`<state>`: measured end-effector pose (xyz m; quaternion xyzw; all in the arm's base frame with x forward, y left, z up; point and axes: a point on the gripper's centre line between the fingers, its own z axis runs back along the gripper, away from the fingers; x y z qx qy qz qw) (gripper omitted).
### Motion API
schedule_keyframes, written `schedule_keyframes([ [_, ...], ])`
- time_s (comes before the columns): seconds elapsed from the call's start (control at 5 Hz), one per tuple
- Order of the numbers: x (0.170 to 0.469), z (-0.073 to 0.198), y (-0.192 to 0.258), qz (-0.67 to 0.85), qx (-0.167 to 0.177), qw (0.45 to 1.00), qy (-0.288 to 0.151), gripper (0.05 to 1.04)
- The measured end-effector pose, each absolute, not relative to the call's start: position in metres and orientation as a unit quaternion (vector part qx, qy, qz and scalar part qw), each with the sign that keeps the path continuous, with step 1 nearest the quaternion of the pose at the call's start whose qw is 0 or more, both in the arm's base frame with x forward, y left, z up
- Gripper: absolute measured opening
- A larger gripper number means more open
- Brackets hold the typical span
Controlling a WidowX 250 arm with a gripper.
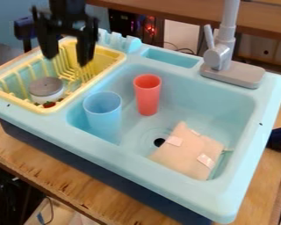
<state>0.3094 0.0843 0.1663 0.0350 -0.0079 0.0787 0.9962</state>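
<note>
The pincer [67, 60] hangs over the yellow rack [16, 100] with its two fingers spread well apart and nothing between them. Nearest below, toward the camera from the pincer, a small round tub [46, 87] with a grey top and white side sits in the rack, near its wire dividers. It looks light and fairly stiff, perhaps smooth enough to slip if caught only by the edge of its top; the firmer hold is across opposite sides of the white wall, if the dividers leave room.

Across from the pincer, in the blue sink [137, 169], a blue cup [103, 110] and a red cup [147, 94] stand upright and apart. Both look thin-walled and light, likely to tip if nudged; one finger inside the rim and one outside would suit. Farthest from the pincer among these, beside the drain [159, 142], lies a beige cloth pouch [187, 151], probably soft and easily pinched at a fold or corner.
</note>
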Motion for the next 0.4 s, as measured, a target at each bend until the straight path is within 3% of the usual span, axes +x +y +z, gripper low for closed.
schedule_keyframes([
  [0.2, 0.302, 0.194, 0.080, 0.070, 0.034, 0.996, -0.044, 0.998],
  [0.4, 0.284, 0.188, 0.072, 0.041, 0.013, 0.999, 0.010, 0.998],
])
